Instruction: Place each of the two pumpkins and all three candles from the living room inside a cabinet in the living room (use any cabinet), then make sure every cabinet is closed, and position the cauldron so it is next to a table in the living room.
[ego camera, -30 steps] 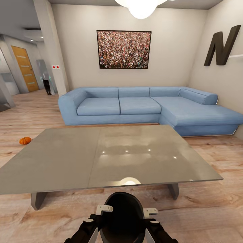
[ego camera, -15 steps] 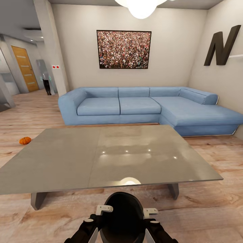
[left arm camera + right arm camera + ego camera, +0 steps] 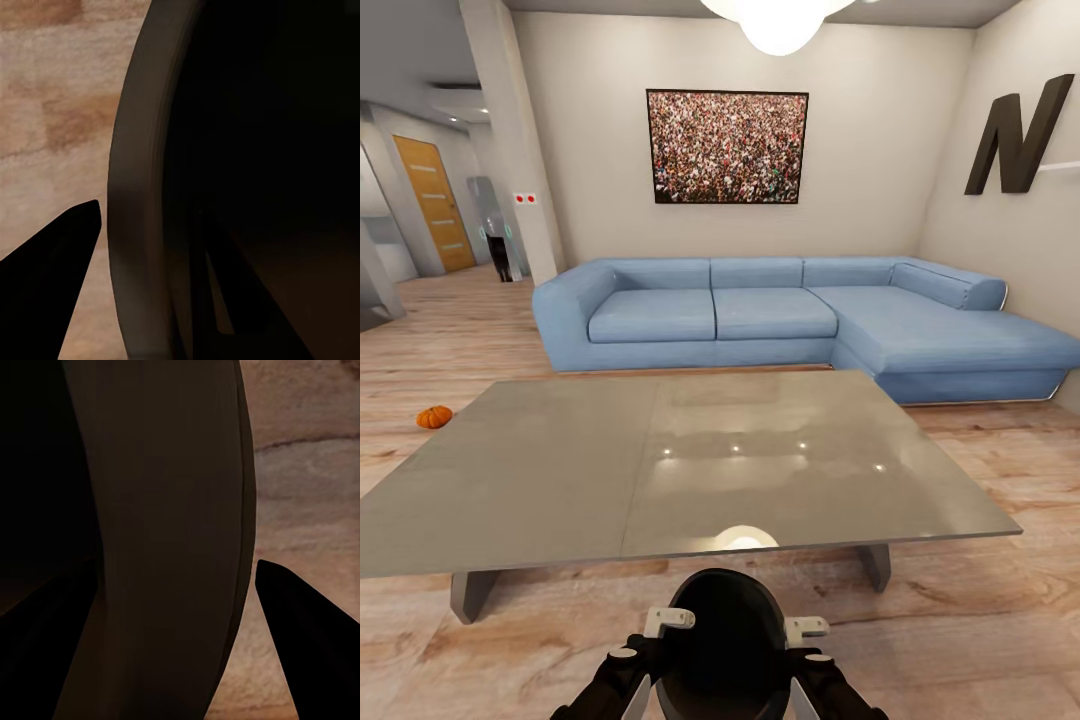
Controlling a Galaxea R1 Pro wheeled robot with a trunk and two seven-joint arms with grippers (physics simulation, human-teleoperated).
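Right at the robot's chest, the black cauldron (image 3: 725,645) sits between both arms, its open mouth a dark oval facing up. The left claw (image 3: 142,277) straddles the cauldron's rim: in the left wrist view one dark finger sits outside the wall over the floor and the other inside the bowl, the grey rim running between them, so it is closed onto that wall. The right claw (image 3: 169,637) does the same on the other side, one finger outside against the wood, one lost in the dark interior, the wall pinched between.

Just ahead of the cauldron, the grey glossy worktop (image 3: 560,470) stretches wide, its near edge close to the pot, ceiling lights reflecting in its surface. Its angled legs stand on the light wood plank floor (image 3: 980,640).

Off to the left, beyond the worktop's corner, one small orange pumpkin (image 3: 433,417) lies on the floor, well apart from the robot.

Further back, a blue corner sofa (image 3: 760,315) runs along the wall, its chaise reaching toward the right. Above it hangs a dark-framed crowd picture (image 3: 727,147), and a big black letter N (image 3: 1015,135) is mounted on the right wall. Far left, a corridor opens with an orange wooden door (image 3: 435,205). A round white lamp (image 3: 775,22) glows overhead.
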